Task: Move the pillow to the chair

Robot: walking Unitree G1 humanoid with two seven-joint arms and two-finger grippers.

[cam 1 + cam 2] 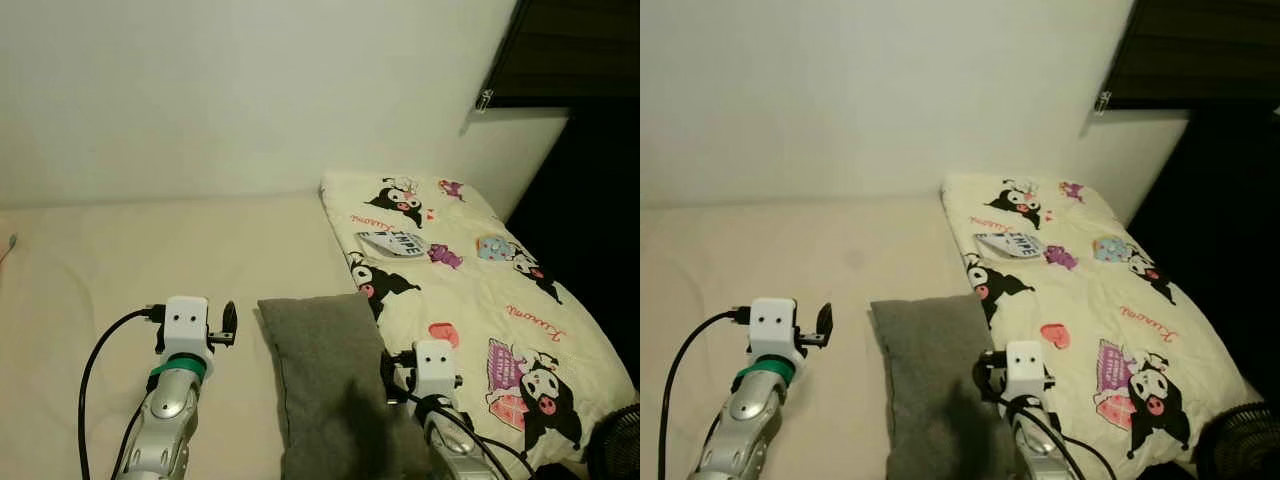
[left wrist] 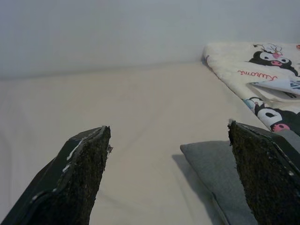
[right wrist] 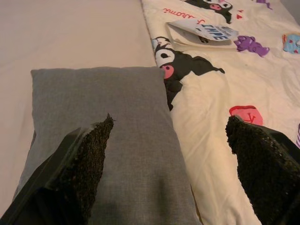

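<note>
Grey pillow (image 1: pixel 325 380): flat on bed (image 1: pixel 150 260), at our 6 o'clock, between both arms.
Left gripper (image 2: pixel 168 154): wide, beside pillow for flanking.
Right gripper (image 3: pixel 171 154): wide, over pillow's edge, ready.

The pillow (image 1: pixel 330 385) is grey, plain woven cloth, rectangular and plump; it lies flat on the bed (image 1: pixel 150 250), long side running away from the robot; its right edge touches the cartoon-print blanket (image 1: pixel 470 300); the near end is shadowed.

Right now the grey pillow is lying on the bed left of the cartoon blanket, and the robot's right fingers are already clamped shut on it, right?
Not quite. The right wrist view shows the right fingers spread wide open above the grey pillow, not clamped. The rest holds: it lies left of the cartoon blanket.
</note>
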